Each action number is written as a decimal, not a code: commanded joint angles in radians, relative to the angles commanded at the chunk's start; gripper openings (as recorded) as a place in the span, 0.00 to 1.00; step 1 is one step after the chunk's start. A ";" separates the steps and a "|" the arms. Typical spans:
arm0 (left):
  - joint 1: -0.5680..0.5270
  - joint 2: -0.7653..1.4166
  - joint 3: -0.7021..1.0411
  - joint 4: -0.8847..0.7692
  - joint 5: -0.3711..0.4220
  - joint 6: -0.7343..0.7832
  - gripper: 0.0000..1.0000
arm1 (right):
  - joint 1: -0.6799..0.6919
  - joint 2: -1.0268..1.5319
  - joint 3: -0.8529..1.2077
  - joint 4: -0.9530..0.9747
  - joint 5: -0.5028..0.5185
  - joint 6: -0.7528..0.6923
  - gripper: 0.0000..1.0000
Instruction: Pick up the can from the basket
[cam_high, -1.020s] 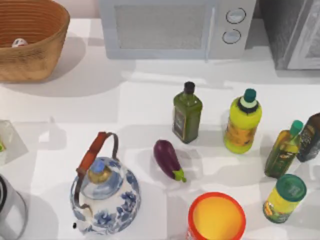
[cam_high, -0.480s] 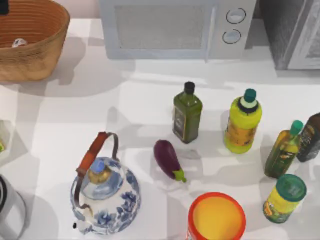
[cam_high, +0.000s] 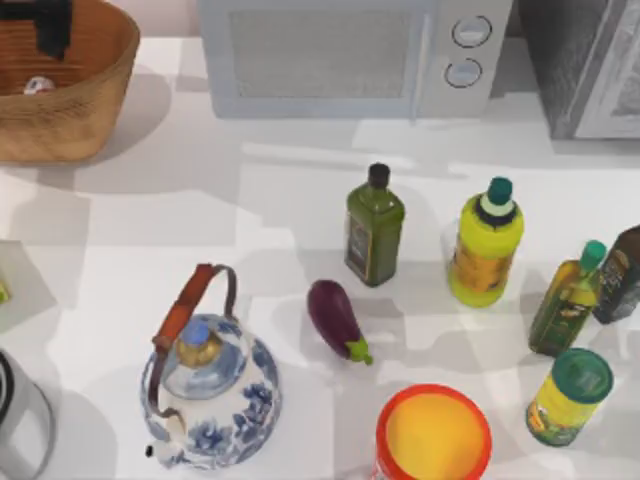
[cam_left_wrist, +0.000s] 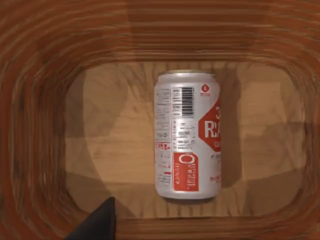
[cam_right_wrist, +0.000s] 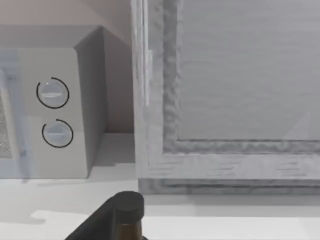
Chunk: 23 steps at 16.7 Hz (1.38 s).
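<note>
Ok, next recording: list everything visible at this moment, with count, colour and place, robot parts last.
basket: one, tan-brown wicker, far left corner of the table
can: one, white with red markings, lying on its side on the basket floor
microwave: one, pale grey, far edge, centre
grey appliance: one, far right corner
olive oil bottle: one, dark green, black cap, table centre
yellow bottle: one, green cap, right of it
bottles at right edge: two, one green-yellow, one dark
eggplant: one, purple, centre
teapot: one, blue-and-white, near left
orange tub: one, red rim, near edge
yellow jar: one, green lid, near right
left gripper: black, above the basket
</note>
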 joint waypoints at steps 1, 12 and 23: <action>0.003 0.063 0.060 -0.028 -0.001 0.004 1.00 | 0.000 0.000 0.000 0.000 0.000 0.000 1.00; 0.008 0.244 0.233 -0.108 -0.006 0.015 1.00 | 0.000 0.000 0.000 0.000 0.000 0.000 1.00; 0.005 0.357 0.223 0.014 -0.006 0.009 1.00 | 0.000 0.000 0.000 0.000 0.000 0.000 1.00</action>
